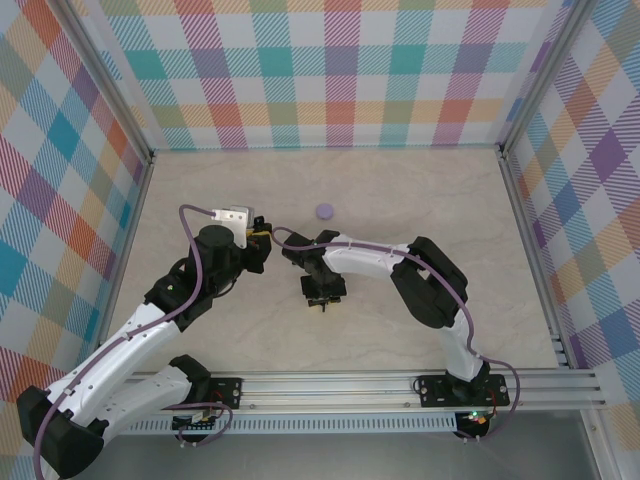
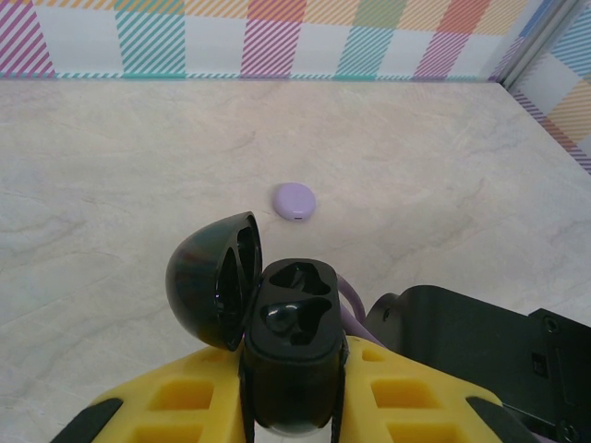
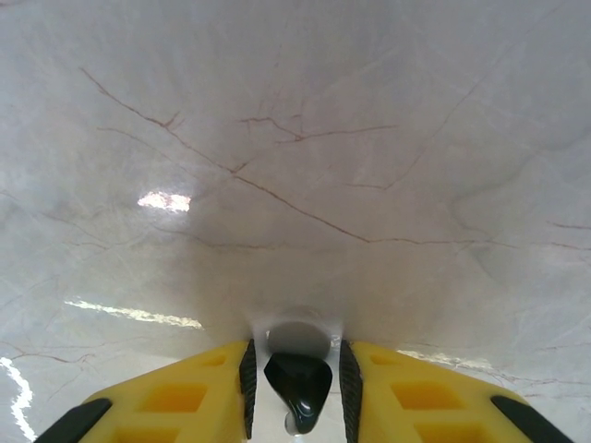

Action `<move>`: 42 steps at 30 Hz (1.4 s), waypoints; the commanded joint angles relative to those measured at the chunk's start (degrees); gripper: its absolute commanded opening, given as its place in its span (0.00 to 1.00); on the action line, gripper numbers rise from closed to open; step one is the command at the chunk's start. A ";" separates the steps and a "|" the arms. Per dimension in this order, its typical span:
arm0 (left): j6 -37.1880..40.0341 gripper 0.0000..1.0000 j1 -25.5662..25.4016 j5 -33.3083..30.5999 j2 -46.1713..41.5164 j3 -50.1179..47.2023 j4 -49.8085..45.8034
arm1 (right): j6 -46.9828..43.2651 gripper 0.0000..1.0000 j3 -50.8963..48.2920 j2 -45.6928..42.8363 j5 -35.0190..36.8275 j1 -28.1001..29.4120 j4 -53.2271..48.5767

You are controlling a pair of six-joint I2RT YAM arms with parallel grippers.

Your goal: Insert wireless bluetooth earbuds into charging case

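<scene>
Right wrist view: right pincer (image 3: 297,374) bracketed a small black stemmed earbud (image 3: 297,386) close to the pale marble table (image 3: 323,138); gripped or loose, could not tell. Left wrist view: left pincer (image 2: 294,369) pinched an open glossy black charging case (image 2: 295,318), lid swung left. Beyond it, a round lilac case (image 2: 295,200) lay closed.

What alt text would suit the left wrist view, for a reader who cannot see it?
The left gripper holds an open black charging case, its lid tipped aside and both wells facing the camera. Farther off, a closed lilac case lies on the pale marbled table, before a plaid wall.
</scene>
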 commanded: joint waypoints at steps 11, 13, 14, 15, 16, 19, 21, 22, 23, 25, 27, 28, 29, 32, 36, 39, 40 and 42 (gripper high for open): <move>-0.28 0.24 0.09 1.03 -1.97 -0.96 -0.30 | 3.43 0.31 -1.62 0.86 1.54 0.59 3.30; -0.37 0.24 0.09 1.15 -1.98 -0.90 -0.27 | 3.79 0.31 -1.86 0.82 1.57 0.59 3.91; -0.37 0.24 0.13 1.15 -1.99 -0.95 -0.25 | 3.92 0.31 -1.84 0.91 1.58 0.59 3.90; -0.37 0.24 0.14 1.29 -2.02 -0.96 -0.31 | 4.02 0.31 -1.84 1.00 1.58 0.59 4.05; -0.33 0.24 0.09 1.24 -1.95 -0.96 -0.23 | 3.98 0.30 -1.76 1.23 1.51 0.58 4.01; -0.38 0.24 0.09 1.37 -1.90 -1.04 -0.25 | 3.85 0.25 -1.90 1.26 1.66 0.59 4.25; -0.47 0.24 0.09 1.54 -1.75 -1.00 -0.14 | 3.75 0.23 -2.17 0.73 2.31 0.56 4.26; -0.54 0.24 0.13 1.62 -1.59 -1.03 -0.19 | 3.67 0.23 -2.27 0.48 2.63 0.51 4.25; -0.55 0.24 0.09 1.58 -1.48 -1.04 -0.05 | 3.58 0.23 -2.36 0.15 2.81 0.42 4.26; -0.73 0.24 0.09 1.77 -1.13 -1.02 0.01 | 3.41 0.22 -2.75 -0.42 2.91 0.16 4.32; -0.90 0.24 0.10 2.00 -0.75 -1.00 0.12 | 3.16 0.22 -3.44 -1.34 3.13 -0.40 4.66; -1.07 0.24 0.09 2.00 -0.53 -1.04 0.25 | 2.91 0.22 -3.95 -2.04 3.21 -0.78 5.08; -1.24 0.24 0.09 2.13 -0.26 -1.04 0.32 | 2.66 0.22 -4.56 -2.78 3.21 -1.26 5.46; -2.16 0.24 0.09 2.91 0.97 -1.30 0.74 | 1.39 0.22 -6.72 -5.28 2.88 -2.84 7.31; -3.46 0.24 0.09 4.73 4.40 -1.40 1.44 | 0.46 0.23 -9.90 -8.32 2.23 -5.89 9.39; -4.31 0.24 0.13 6.73 8.26 -0.79 1.53 | -0.66 0.23 -13.09 -11.08 1.17 -8.41 12.01; -4.55 0.24 0.14 7.80 9.69 -0.61 1.69 | -1.08 0.23 -14.21 -12.10 0.77 -9.25 13.05; -4.61 0.25 0.09 10.25 12.21 -0.46 2.22 | -1.73 0.23 -16.17 -14.03 0.01 -10.95 14.68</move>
